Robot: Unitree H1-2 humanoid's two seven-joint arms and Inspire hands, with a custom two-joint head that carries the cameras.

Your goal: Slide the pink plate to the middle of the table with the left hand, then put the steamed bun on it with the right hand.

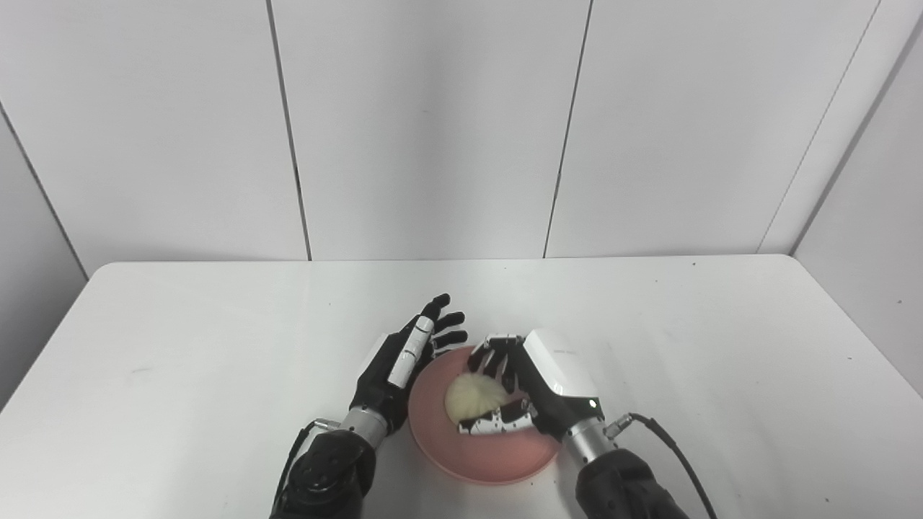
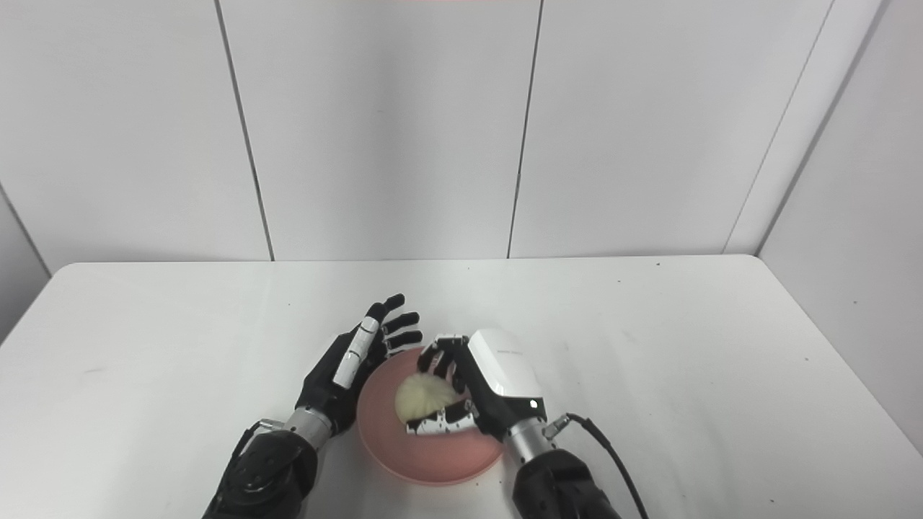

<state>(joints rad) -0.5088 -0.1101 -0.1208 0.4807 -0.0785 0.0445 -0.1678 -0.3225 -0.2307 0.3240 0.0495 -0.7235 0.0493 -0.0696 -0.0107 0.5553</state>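
A pink plate [image 1: 490, 458] lies on the white table near its front edge, about mid-width. On it sits a pale steamed bun [image 1: 472, 398]. My right hand [image 1: 537, 386] reaches over the plate from the right, fingers and thumb curled round the bun and touching it. My left hand [image 1: 404, 357] stands on its edge beside the plate's left rim, fingers stretched out and apart, holding nothing. In the right eye view the bun [image 2: 422, 396] sits between the right hand's [image 2: 483, 386] thumb and fingers.
The white table [image 1: 216, 346] stretches wide to both sides and back to a white panelled wall [image 1: 433, 130]. A black cable [image 1: 670, 447] trails from the right wrist.
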